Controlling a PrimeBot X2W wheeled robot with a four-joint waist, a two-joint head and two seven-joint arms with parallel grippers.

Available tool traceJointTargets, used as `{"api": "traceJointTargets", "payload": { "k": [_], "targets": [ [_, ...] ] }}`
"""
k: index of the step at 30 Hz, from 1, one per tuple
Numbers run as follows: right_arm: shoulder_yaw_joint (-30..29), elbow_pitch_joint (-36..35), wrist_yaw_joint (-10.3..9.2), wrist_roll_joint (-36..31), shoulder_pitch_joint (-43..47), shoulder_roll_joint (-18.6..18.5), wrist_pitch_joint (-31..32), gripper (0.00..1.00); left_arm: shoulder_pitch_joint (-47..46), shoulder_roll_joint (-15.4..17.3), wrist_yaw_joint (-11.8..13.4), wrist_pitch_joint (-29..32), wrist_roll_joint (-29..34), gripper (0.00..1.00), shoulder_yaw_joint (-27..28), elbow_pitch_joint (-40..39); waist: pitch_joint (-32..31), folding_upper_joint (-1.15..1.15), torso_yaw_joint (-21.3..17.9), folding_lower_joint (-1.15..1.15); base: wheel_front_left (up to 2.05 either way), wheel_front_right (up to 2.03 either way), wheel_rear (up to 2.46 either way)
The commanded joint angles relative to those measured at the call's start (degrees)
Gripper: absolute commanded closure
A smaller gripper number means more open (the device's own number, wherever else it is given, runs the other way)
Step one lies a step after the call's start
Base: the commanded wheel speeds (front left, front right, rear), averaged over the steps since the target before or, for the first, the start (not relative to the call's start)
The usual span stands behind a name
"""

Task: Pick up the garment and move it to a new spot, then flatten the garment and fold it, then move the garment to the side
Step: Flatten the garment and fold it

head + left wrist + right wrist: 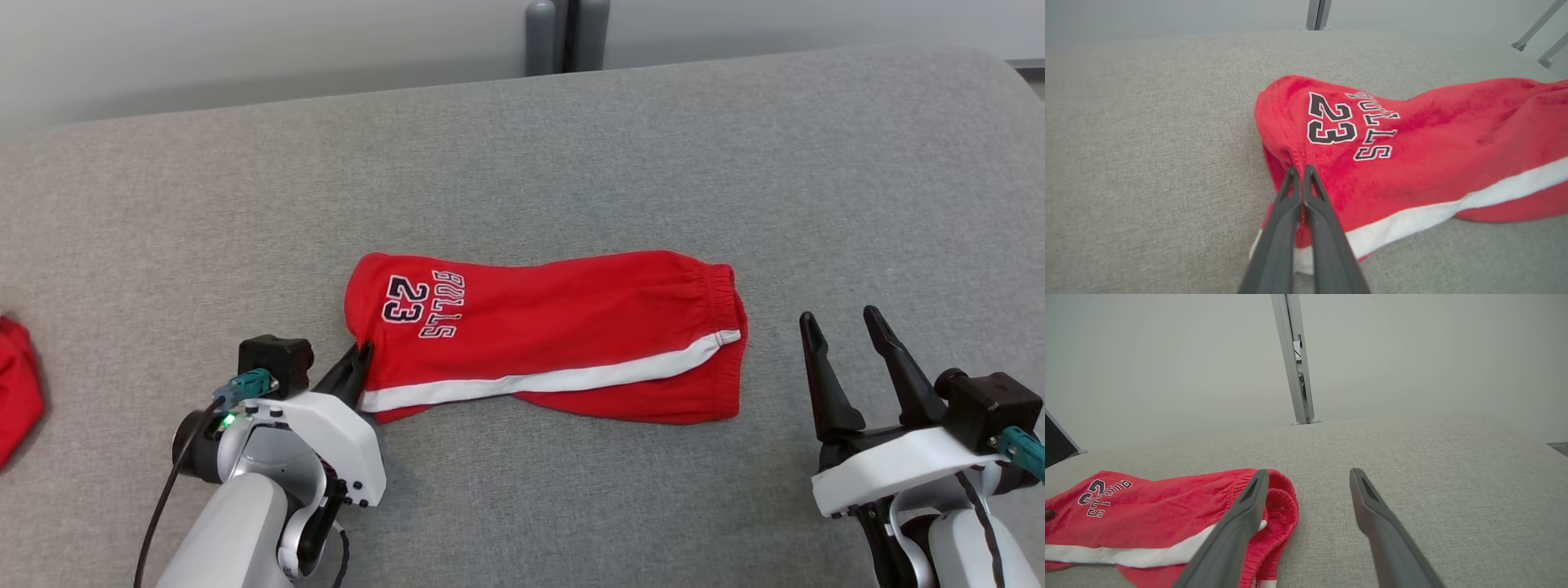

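The garment (pixel 555 335) is a pair of red shorts with a white side stripe and "BULLS 23" print. It lies folded lengthwise on the grey padded surface (pixel 571 147), leg hem to the left and waistband to the right. My left gripper (pixel 363 353) is shut on the garment's hem near its lower left corner. In the left wrist view the two fingers meet with the red garment (pixel 1412 155) pinched at the left gripper's (pixel 1301 169) tips. My right gripper (pixel 841 317) stands open just right of the waistband, holding nothing. In the right wrist view the garment (pixel 1159 510) lies left of the right gripper (pixel 1309 473).
Another red cloth (pixel 16 392) lies at the surface's left edge. Two grey posts (pixel 567 33) rise behind the far edge, against a pale wall. Bare grey surface stretches behind the garment and in front of it.
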Motion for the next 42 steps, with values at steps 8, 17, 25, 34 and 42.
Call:
{"api": "traceJointTargets", "payload": {
  "k": [8, 17, 25, 34, 42],
  "targets": [
    [-0.4, 0.8, 0.02, 0.47, -0.61, -0.17, -1.07, 0.0, -0.47, -0.78, 1.56, -3.58, -2.37, 0.0, 2.64, 3.87, 0.09, 0.0, -2.14, 0.0, 0.0, 0.0, 0.0],
    [-1.35, 1.04, 0.01, -0.37, 0.24, -0.18, -1.14, 0.0, 2.27, -1.19, 4.02, -16.16, -2.43, 0.0, 6.52, 0.31, -1.51, 0.0, -0.99, 0.0, 0.0, 0.0, 0.0],
    [-1.56, 0.77, 0.01, -1.44, 1.62, -0.68, -0.49, 0.0, 7.25, -1.2, 7.02, -20.17, -0.67, 0.0, 11.09, -6.87, -4.2, 0.0, 0.61, 0.0, 0.0, 0.0, 0.0],
    [-1.87, -0.52, 0.01, -2.42, 4.36, -0.83, 0.94, 0.0, 15.68, 1.12, 7.62, -19.87, 3.27, 0.0, 11.99, -12.63, -7.26, 0.0, 1.34, 0.0, 0.0, 0.0, 0.0],
    [-2.46, -1.88, 0.01, -2.23, 5.71, -0.51, 1.8, 0.0, 17.33, 1.66, 7.46, -17.43, 2.75, 0.0, 10.98, -12.83, -7.55, 0.0, 1.84, 0.0, 0.0, 0.0, 0.0]
  ]
}}
